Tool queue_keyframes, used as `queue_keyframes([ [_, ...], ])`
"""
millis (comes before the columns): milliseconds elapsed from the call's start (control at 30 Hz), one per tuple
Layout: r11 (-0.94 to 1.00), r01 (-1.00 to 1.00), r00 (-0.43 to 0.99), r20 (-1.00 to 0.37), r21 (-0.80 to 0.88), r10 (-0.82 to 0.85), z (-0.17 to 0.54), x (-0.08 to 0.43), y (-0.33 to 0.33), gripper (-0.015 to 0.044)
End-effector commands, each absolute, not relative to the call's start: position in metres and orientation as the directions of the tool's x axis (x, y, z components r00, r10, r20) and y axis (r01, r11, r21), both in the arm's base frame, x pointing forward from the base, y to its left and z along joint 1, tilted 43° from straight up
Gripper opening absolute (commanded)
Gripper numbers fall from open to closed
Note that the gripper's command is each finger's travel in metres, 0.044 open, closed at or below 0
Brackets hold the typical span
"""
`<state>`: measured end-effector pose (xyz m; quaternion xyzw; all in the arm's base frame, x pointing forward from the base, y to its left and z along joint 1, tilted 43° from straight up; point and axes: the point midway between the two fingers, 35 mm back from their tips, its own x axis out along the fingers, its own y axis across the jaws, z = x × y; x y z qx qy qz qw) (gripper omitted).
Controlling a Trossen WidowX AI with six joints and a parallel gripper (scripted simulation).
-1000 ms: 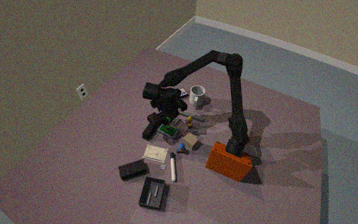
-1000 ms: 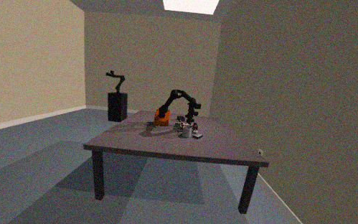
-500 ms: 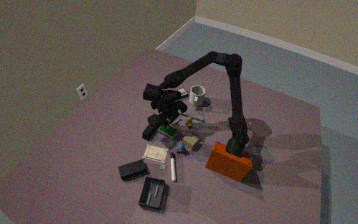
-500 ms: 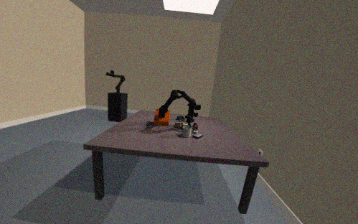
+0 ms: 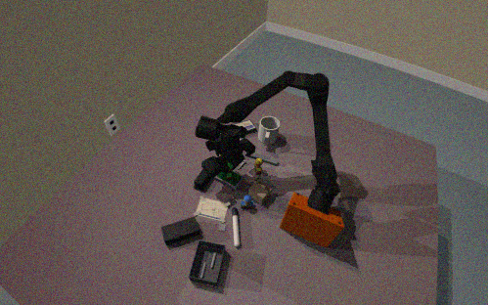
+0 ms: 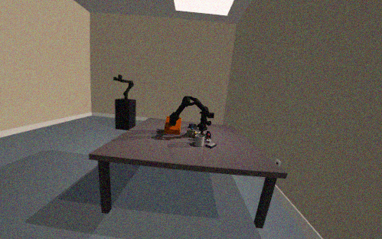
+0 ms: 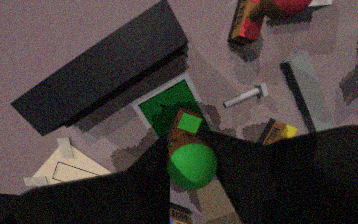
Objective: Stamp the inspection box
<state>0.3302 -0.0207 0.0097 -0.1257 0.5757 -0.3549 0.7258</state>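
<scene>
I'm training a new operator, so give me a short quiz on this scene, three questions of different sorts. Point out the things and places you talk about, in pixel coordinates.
1. True or false: the jaws are shut on the green-knobbed stamp (image 7: 192, 166).
2. Which lies in the open black tray (image 5: 192, 280): (a) the mug, (b) two thin light pieces, (c) the card?
3. Fill in the blank: the ink pad (image 5: 228, 179) (image 7: 166, 107) by the stamp is ____ in colour.

Key: 1 true; 2 b; 3 green.

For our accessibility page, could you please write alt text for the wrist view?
A gripper holds a green-knobbed stamp by a green ink pad, with a taped card at lower left and a red-knobbed stamp at upper right.
</scene>
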Motion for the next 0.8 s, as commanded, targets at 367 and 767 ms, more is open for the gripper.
queue_keyframes([
  [367,0.712,0.373,0.081,-0.744,-0.595,-0.663,0.0064,0.3286,-0.0247,0.0000],
  [767,0.712,0.373,0.081,-0.744,-0.595,-0.663,0.0047,0.3288,-0.0263,0.0000],
])
